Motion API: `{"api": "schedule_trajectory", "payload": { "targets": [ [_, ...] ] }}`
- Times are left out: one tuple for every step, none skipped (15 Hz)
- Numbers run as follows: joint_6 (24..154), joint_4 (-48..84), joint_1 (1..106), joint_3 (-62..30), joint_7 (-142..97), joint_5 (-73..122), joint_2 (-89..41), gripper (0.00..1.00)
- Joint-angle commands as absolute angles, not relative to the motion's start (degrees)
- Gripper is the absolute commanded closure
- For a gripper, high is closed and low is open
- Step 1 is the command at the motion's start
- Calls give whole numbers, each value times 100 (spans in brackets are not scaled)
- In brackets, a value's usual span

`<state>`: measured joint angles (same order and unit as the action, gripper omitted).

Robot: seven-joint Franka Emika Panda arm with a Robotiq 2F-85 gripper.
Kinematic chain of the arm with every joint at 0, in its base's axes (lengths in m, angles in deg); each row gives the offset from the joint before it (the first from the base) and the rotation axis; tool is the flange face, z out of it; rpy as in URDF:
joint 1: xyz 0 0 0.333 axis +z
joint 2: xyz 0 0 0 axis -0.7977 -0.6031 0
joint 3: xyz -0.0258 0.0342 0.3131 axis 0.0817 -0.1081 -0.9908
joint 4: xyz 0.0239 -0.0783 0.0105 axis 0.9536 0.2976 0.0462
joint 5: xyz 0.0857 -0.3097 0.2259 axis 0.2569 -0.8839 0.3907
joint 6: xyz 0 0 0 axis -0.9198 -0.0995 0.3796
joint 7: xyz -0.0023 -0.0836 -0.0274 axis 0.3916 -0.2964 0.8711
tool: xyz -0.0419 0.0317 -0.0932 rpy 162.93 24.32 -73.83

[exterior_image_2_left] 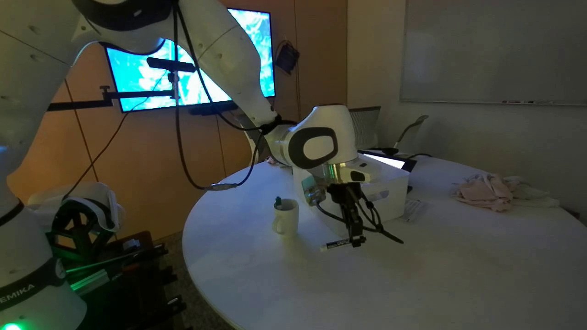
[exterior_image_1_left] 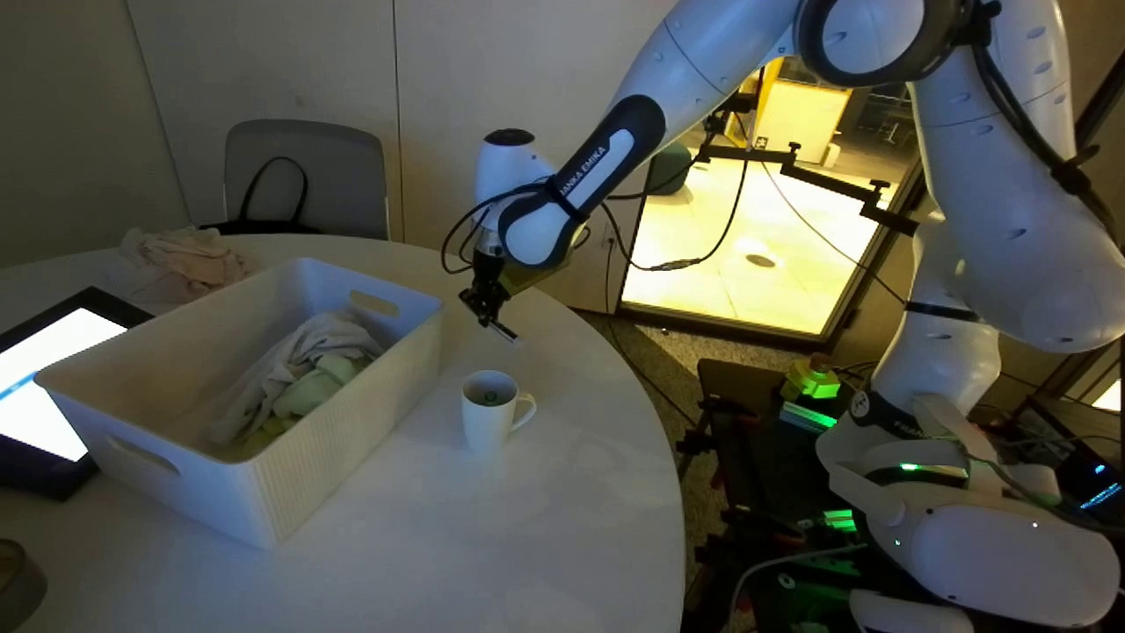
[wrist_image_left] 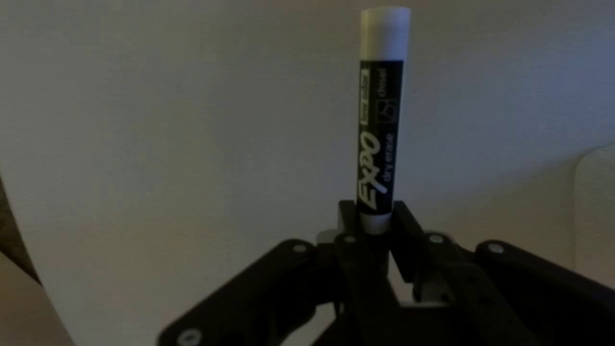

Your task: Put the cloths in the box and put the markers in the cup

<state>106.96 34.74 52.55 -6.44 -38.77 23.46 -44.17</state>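
On a round, smooth white table (exterior_image_1_left: 545, 536), cloths (exterior_image_1_left: 301, 376) lie in a box (exterior_image_1_left: 343, 426) and the gripper (wrist_image_left: 375, 216) pinches a marker (wrist_image_left: 381, 134).
Left to right in an exterior view: a flat, dark-framed tablet (exterior_image_1_left: 53, 387); crumpled pinkish fabric (exterior_image_1_left: 189, 259); the rectangular plastic box, finely ribbed and slotted at both ends, its rumpled cloths pale grey and yellow-green; near it the smooth, upright cup (exterior_image_1_left: 489, 432), loop-handled, a second marker (exterior_image_2_left: 278, 200) inside with its green end above the rim; beyond the cup, the black gripper, jaws narrow on one end of the cylindrical, black-labelled marker.
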Motion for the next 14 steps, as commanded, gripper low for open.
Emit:
{"api": "schedule_trajectory", "payload": {
  "targets": [
    [11276,4255,5524,-482,-3759,2018,-3883,92],
    [11411,4400,5573,-464,-3767,1947,-3819,92],
    [11550,4568,5638,-431,-3782,1873,-3745,92],
    [11690,4725,5681,-423,-3761,1825,-3670,92],
    [11835,4877,5742,-390,-3768,1766,-3611,92],
    [11972,5025,5779,-380,-3730,1727,-3540,92],
    [12114,5175,5819,-367,-3687,1690,-3467,92],
    [12251,5314,5875,-343,-3651,1664,-3403,92],
    [12380,5465,5874,-377,-3531,1661,-3297,92],
    [12510,5602,5900,-378,-3437,1639,-3207,92],
    [12623,5724,5934,-364,-3358,1620,-3110,92],
    [12717,5848,5939,-379,-3243,1621,-2993,92],
    [12799,5964,6028,-310,-3210,1588,-2881,92],
    [12877,6087,6069,-285,-3140,1569,-2753,92]
  ]
}}
